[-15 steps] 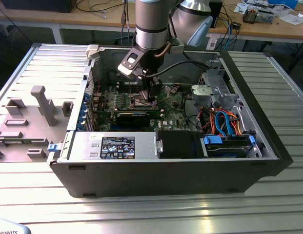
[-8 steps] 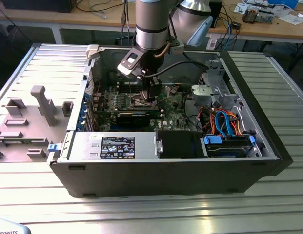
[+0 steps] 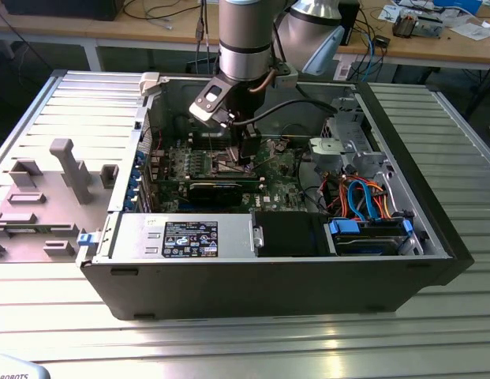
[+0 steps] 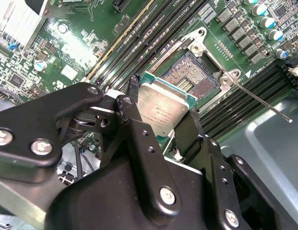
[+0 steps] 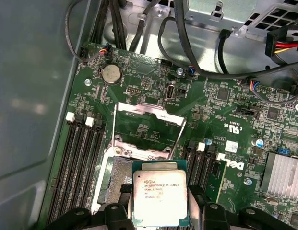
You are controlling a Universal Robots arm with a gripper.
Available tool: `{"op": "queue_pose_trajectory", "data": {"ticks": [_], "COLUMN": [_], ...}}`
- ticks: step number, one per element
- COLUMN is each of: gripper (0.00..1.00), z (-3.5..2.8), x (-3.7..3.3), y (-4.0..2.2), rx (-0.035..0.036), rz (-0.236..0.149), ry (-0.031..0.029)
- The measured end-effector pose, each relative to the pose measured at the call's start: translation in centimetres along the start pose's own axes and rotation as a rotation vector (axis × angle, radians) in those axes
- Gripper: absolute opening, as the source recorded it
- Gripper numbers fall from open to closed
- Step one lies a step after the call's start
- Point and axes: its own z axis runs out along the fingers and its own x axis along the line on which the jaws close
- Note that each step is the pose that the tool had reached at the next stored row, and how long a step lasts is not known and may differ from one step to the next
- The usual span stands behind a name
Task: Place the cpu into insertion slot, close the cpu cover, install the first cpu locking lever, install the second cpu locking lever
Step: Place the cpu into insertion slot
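The cpu (image 5: 160, 193), a small flat square with a silver-grey metal top and a green edge, was held face up over the insertion slot (image 4: 192, 76). Part of the slot's brownish-gold contact field was left uncovered. Whether the two touched could not be told. The cpu cover (image 5: 149, 111), a thin silver-grey frame with a square window, stood open, raised at one side of the slot. A thin locking lever (image 4: 264, 104) was seen unlatched, slanting out from one corner of the slot. In the exterior view the slot was found just above the middle of the frame.
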Motion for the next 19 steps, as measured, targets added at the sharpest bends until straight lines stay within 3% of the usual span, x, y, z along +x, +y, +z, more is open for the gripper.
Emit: {"op": "queue_pose_trajectory", "data": {"ticks": [19], "gripper": [0.54], "z": [0.03], "x": [0.0], "y": [0.0], "rx": [0.0003], "rz": [0.028], "ry": [-0.0006]}}
